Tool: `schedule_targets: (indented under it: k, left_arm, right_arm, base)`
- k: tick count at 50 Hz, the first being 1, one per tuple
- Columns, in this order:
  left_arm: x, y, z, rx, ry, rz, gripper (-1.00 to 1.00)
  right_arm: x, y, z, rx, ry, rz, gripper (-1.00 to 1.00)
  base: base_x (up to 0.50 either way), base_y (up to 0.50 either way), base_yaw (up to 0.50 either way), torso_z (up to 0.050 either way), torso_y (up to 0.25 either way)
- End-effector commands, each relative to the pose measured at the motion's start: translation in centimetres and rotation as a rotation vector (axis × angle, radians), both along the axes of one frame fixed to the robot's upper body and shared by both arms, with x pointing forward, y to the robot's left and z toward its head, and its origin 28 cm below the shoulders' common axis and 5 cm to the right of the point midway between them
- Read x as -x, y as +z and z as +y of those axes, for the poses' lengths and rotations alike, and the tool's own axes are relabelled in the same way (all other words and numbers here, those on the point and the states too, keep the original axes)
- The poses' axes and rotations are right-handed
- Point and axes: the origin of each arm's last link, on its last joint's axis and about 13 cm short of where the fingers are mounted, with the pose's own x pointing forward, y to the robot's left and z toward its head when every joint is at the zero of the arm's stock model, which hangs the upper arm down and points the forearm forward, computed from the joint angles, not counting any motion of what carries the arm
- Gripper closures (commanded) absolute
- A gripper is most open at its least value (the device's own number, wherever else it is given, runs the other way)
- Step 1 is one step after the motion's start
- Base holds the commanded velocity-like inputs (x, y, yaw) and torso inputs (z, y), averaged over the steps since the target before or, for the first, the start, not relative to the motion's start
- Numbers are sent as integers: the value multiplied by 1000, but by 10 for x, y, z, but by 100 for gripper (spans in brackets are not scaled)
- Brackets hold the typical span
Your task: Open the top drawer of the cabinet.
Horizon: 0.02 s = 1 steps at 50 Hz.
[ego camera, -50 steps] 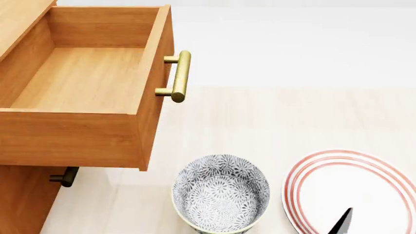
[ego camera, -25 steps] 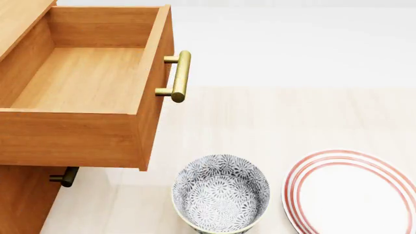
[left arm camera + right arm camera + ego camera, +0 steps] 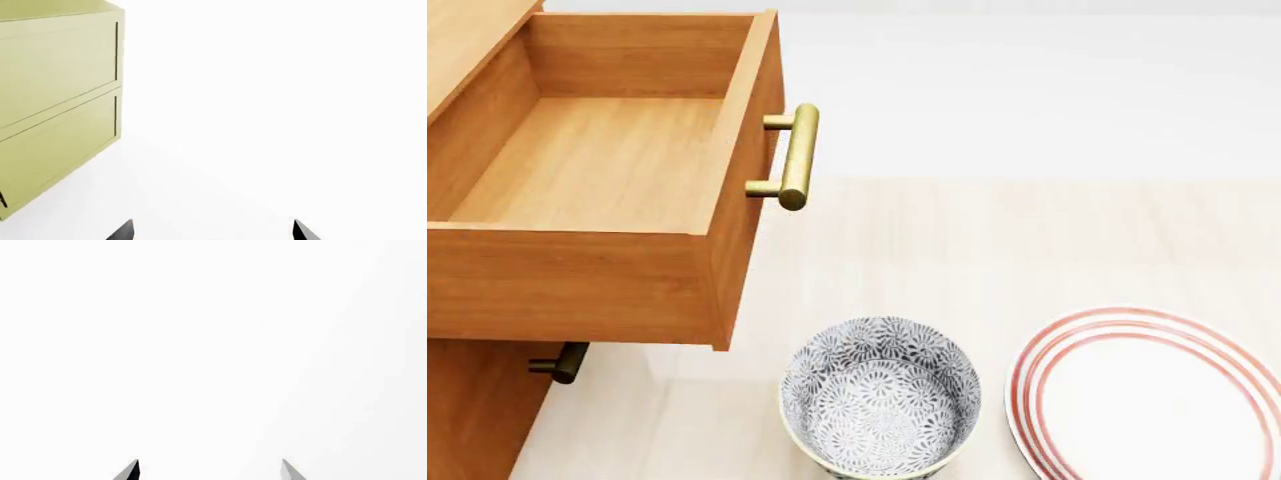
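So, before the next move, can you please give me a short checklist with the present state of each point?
1. Top drawer pulled out: ok, its inside shows.
2. Drawer inside free of objects: ok.
3. Left tool open, holding nothing: ok.
4. Right tool open, holding nothing: ok.
5. Bowl and plate clear of the drawer: ok, both stand apart from it.
6. Lower drawer handle: cannot tell, mostly hidden.

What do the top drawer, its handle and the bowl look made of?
Top drawer: orange-brown wood, matte, faint grain. Handle: brass-like metal, soft satin sheen along the bar. Bowl: probably glazed ceramic, with a grey floral print inside and a pale rim.
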Motion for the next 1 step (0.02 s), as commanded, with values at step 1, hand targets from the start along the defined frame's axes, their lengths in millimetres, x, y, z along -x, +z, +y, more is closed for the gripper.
schedule_targets:
  k: [1]
  left_arm:
    - [19,26,19,29,70,-116,-100]
  right_arm:
    - [10,16,-12,40,-99,-99,-100]
  base:
    - [0,0,0,0,0]
